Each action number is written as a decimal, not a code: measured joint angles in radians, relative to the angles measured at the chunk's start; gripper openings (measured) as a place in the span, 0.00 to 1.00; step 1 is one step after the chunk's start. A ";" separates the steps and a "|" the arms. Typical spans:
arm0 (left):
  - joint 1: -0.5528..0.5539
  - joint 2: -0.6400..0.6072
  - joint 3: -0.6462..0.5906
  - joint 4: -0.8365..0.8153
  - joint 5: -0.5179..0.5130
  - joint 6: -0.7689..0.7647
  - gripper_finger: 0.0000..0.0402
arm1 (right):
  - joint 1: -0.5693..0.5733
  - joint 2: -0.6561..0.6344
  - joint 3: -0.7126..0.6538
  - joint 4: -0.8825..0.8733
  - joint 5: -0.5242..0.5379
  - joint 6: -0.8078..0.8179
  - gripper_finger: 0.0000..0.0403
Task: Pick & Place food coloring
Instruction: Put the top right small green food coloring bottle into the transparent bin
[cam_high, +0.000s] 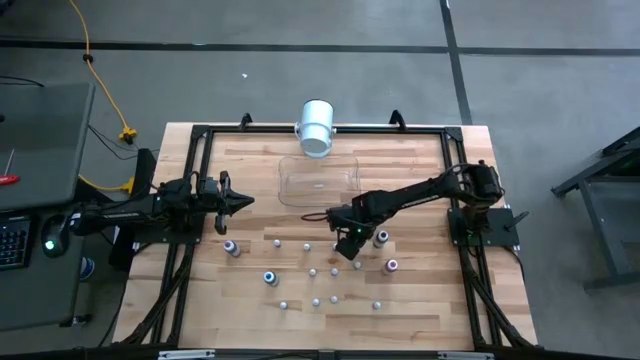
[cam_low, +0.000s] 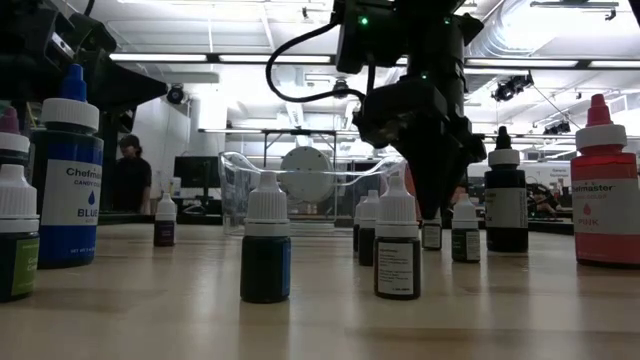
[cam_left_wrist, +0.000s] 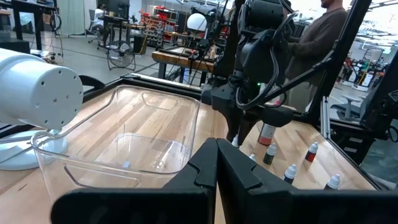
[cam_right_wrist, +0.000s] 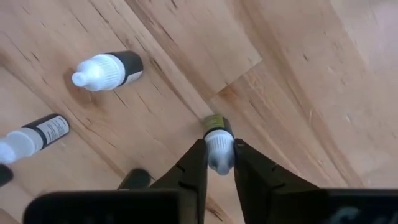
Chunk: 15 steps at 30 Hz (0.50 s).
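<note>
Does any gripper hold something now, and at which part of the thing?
The right gripper is closed around the white cap of one small food coloring bottle standing on the table. The left gripper is shut and holds nothing.

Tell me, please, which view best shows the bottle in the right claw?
The right wrist view: the right claw pinches the small bottle's white cap. The high view hides it behind the arm; the low view shows only its body below the claw; the left wrist view doesn't show it clearly.
</note>
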 joint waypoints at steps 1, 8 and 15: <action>0.000 0.000 0.000 0.000 0.000 0.000 0.00 | 0.000 0.000 0.001 0.000 -0.003 0.000 0.13; 0.000 0.000 0.000 0.000 0.000 0.000 0.00 | 0.001 -0.028 0.002 -0.009 -0.022 0.005 0.13; 0.000 0.000 0.000 0.000 0.000 0.000 0.00 | 0.001 -0.100 0.002 -0.026 -0.028 0.023 0.13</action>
